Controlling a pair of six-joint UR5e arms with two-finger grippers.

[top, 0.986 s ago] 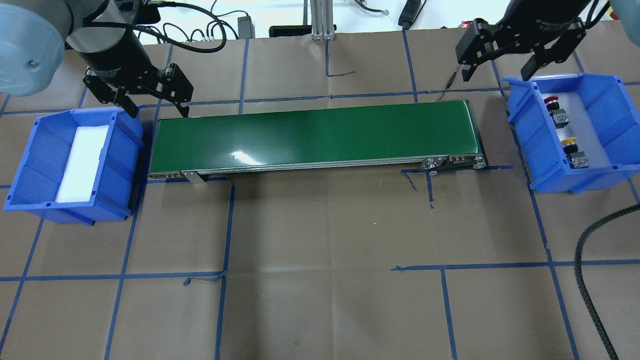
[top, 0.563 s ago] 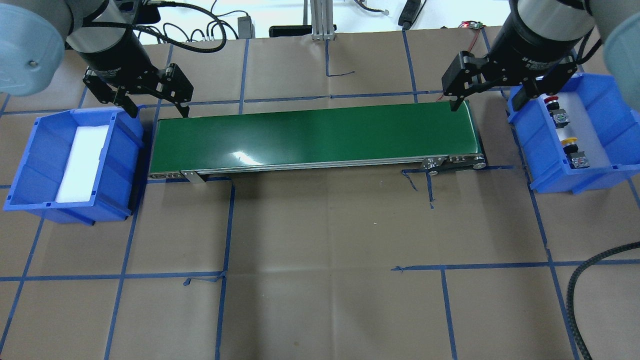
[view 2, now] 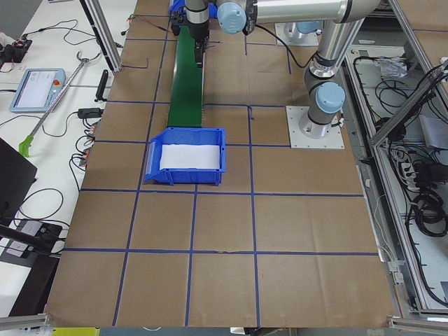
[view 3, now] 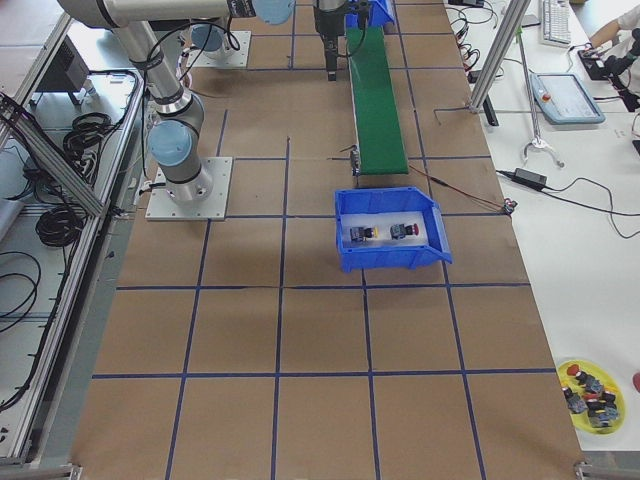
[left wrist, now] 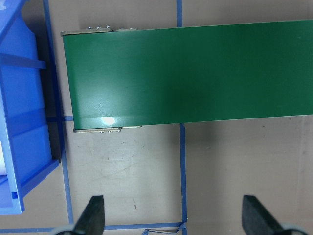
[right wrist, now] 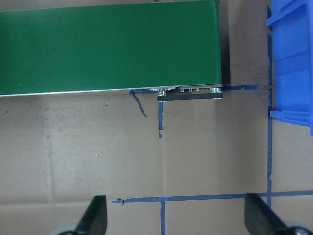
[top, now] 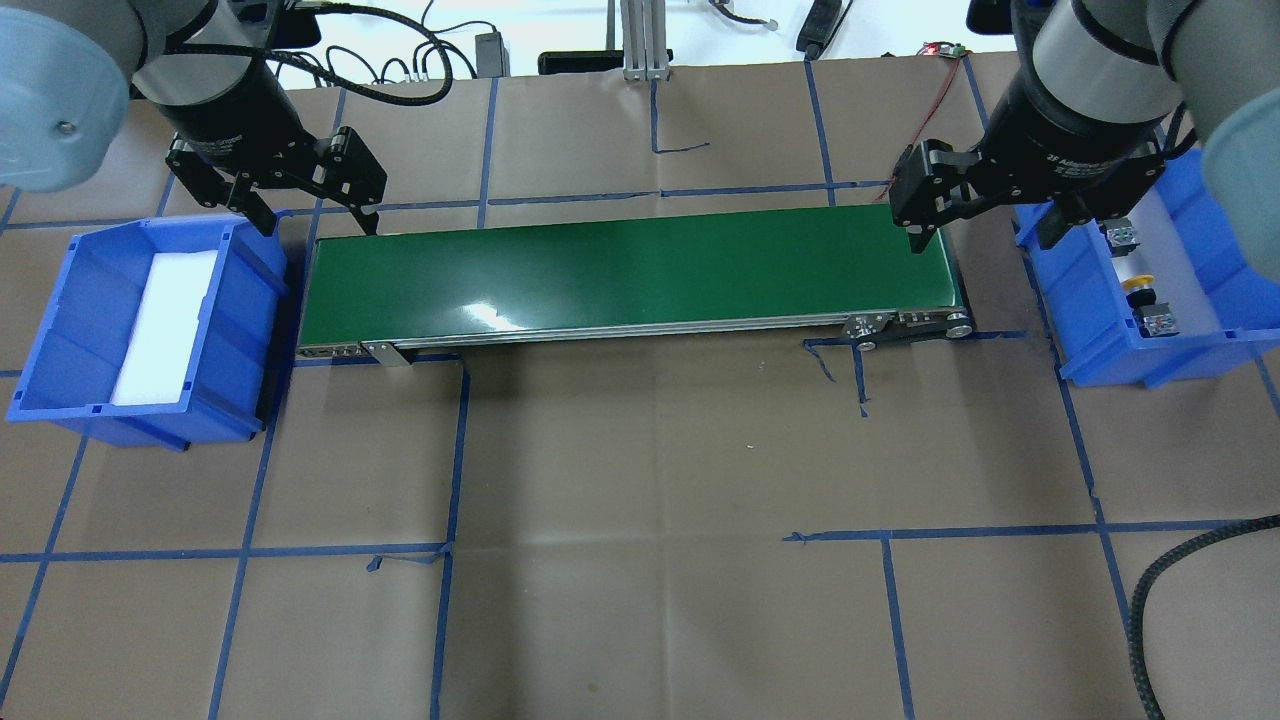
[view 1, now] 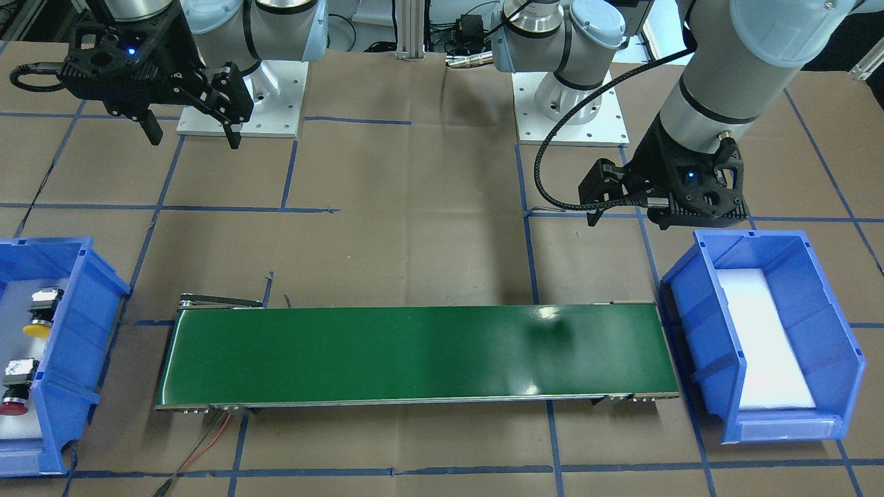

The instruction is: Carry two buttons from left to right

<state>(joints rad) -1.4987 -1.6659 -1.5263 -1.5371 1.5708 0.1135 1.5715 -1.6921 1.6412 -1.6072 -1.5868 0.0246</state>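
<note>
We hang both arms with wrists pointing straight down; our left gripper (top: 316,218) and our right gripper (top: 982,238) each spread their fingers wide, holding nothing.

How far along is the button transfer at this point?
It looks done. The yellow button and the red button both lie in the right bin, and the left bin holds only its white pad. Nothing is in hand: the left gripper and the right gripper are open and empty. No button is on the belt, so nothing appears left to move.
</note>
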